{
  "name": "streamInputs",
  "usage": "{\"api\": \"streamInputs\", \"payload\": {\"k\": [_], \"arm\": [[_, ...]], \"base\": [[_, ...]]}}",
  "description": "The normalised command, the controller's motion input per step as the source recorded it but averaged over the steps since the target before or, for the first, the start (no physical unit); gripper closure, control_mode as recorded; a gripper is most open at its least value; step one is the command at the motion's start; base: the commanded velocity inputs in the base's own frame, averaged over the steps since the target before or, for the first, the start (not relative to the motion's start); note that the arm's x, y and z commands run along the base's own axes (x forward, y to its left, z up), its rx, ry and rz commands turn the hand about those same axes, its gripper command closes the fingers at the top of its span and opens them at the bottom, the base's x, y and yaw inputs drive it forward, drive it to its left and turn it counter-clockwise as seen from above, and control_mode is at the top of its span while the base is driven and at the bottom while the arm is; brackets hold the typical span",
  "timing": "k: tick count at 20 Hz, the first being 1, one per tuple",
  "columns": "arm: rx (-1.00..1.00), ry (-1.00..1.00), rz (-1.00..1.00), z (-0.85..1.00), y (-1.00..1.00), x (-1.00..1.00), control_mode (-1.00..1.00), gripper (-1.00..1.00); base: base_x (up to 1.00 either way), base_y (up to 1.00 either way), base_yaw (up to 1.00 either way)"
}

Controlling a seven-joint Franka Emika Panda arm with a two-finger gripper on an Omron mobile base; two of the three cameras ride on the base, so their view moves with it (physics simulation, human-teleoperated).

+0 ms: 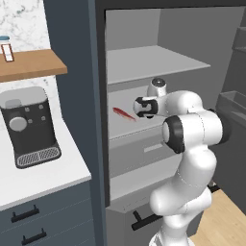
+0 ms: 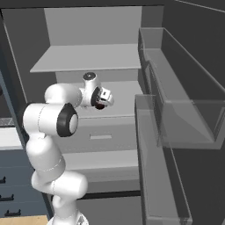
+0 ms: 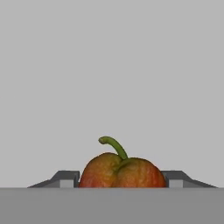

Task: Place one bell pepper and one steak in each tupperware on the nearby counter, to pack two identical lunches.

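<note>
1. The fridge (image 1: pixel 158 62), standing open with grey shelves, is the largest holder in sight; the arm is reached into it at the middle shelf (image 1: pixel 126 126). Clear door bins (image 2: pixel 184 110) are seen on the open door in the right base view, and nothing can be made out in them.
2. The tabletop (image 1: pixel 43 173), white over slate-blue drawers, lies left of the fridge in the left base view. A dark coffee machine (image 1: pixel 30 126) is stood on it toward its back edge. No tupperware is seen on the part shown, so nothing can be judged packed; the task is taken to be at an early stage, with the packing of two peppers and two steaks left to do.
3. A red steak (image 1: pixel 124 114) is seen lying on the middle shelf, near its left edge, apart from the gripper (image 1: pixel 140 107).
4. A red-orange bell pepper (image 3: pixel 122 172) with a green stem is framed between the two fingers (image 3: pixel 65 178) in the hand view. The fingers are set narrowly at either side of it, just beside it; whether it is gripped cannot be told.
5. A small jar (image 1: pixel 6 48) is seen on the wooden wall shelf (image 1: pixel 30 65), at its left edge.
</note>
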Motion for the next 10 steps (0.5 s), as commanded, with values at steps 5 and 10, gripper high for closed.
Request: {"api": "streamInputs", "payload": {"k": [5, 10], "arm": [[0.0, -0.03, -0.03, -0.02, -0.11, -0.71, -1.0, 1.0], [0.0, -0.02, -0.01, 0.15, 0.0, -0.85, -1.0, 1.0]], "base": [[0.0, 0.0, 0.0], [0.0, 0.0, 0.0]]}}
